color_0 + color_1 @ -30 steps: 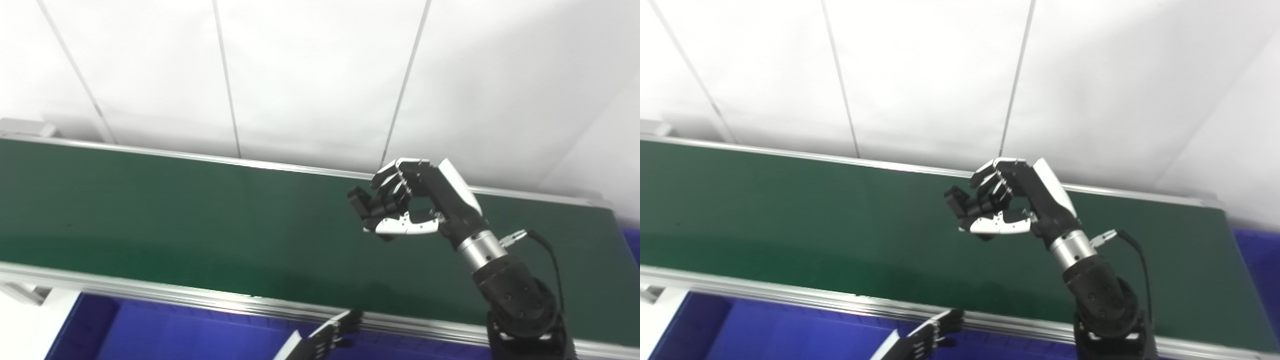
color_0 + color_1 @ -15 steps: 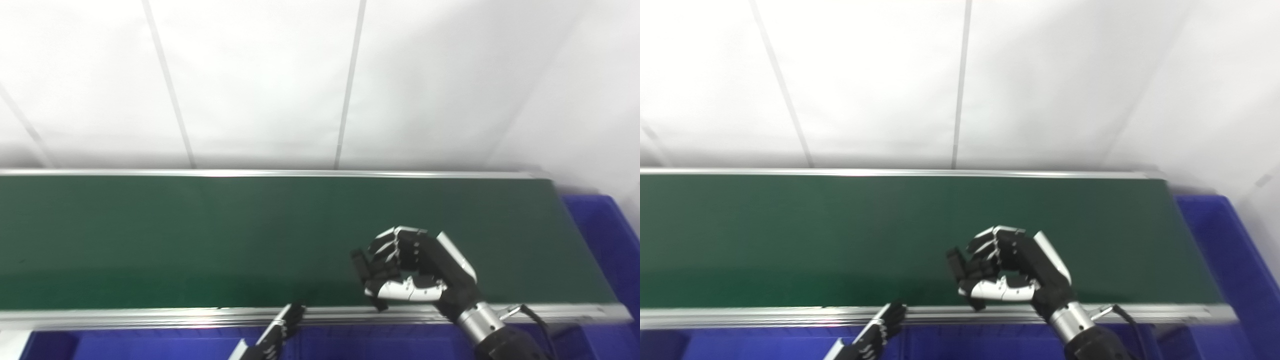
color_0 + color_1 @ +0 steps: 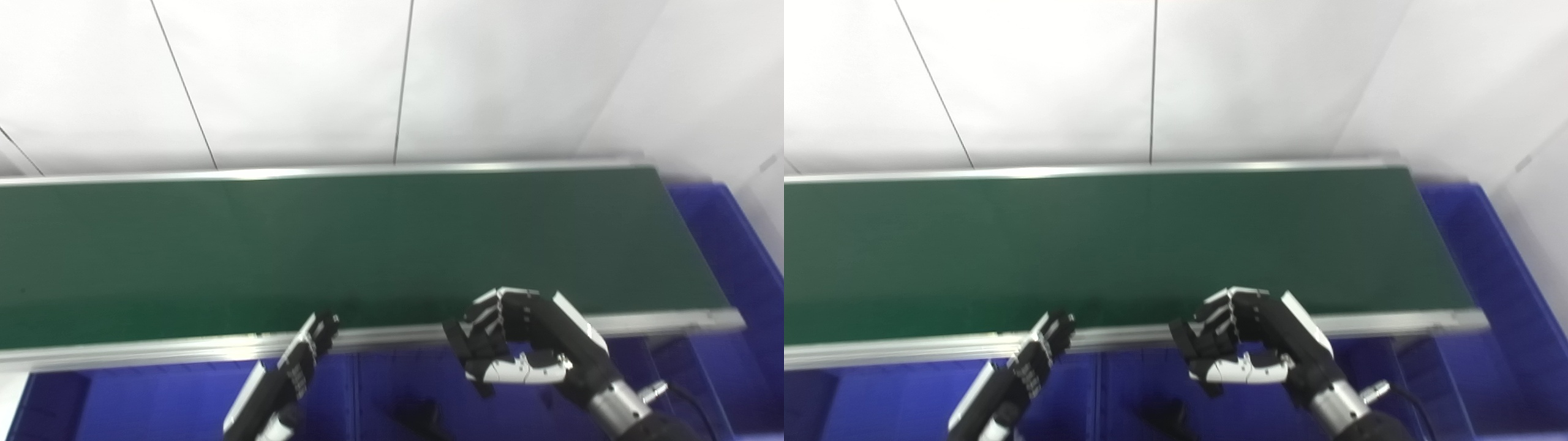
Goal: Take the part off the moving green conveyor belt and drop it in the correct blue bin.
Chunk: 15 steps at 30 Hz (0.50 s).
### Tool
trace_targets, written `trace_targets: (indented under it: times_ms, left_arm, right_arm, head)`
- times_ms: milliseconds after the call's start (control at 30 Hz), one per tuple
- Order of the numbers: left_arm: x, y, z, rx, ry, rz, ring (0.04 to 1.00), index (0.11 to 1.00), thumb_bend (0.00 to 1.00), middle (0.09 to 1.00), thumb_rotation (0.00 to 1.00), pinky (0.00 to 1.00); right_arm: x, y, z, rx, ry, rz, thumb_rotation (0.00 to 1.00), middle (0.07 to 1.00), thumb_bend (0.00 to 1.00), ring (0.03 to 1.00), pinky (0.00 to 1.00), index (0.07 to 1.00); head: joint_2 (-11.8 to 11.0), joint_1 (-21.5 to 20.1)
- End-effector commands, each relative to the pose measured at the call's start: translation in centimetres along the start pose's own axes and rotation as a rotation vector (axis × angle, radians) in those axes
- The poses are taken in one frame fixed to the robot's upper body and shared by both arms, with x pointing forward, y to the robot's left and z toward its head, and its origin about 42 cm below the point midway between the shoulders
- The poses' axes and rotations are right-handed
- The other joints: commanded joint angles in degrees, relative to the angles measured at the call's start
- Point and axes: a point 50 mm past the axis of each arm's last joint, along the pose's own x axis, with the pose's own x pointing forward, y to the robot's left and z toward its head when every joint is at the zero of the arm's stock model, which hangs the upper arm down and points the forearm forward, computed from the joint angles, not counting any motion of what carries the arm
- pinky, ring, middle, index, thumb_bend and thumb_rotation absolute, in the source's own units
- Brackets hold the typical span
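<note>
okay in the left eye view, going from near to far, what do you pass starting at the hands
Left hand and right hand over the blue bins, then the near rail, green conveyor belt, far rail, white wall.

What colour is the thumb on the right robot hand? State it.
White, against dark fingers; the right robot hand shows it best in the right eye view.

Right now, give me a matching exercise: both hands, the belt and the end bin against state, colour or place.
Things:
1. left hand
2. right hand
3. conveyor belt
4. end bin

States:
A. blue, past the belt's right end
B. fingers straight, holding nothing
C. curled on a black part
D. green, running left to right

Pairs: 1-B, 2-C, 3-D, 4-A
</note>
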Motion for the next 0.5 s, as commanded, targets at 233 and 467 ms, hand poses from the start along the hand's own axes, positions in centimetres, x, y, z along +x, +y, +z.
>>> trace_targets:
  times_ms: [233,467]
  left_arm:
    - [0.6,0.7,2.2,0.006,-0.043,-0.007,0.967,0.96,0.93,0.95,0.87,0.97]
    - [0.9,0.7,2.5,0.006,-0.047,-0.01,0.965,0.954,0.94,0.951,0.87,0.97]
  right_arm:
    - [-0.4,0.6,0.1,-0.115,0.018,0.013,0.0,0.446,0.52,0.345,0.28,0.523]
    - [0.8,2.0,-1.1,-0.429,0.033,0.028,0.0,0.445,0.52,0.309,0.25,0.522]
  head:
    - [2.9,-1.1]
    - [3.7,-0.9]
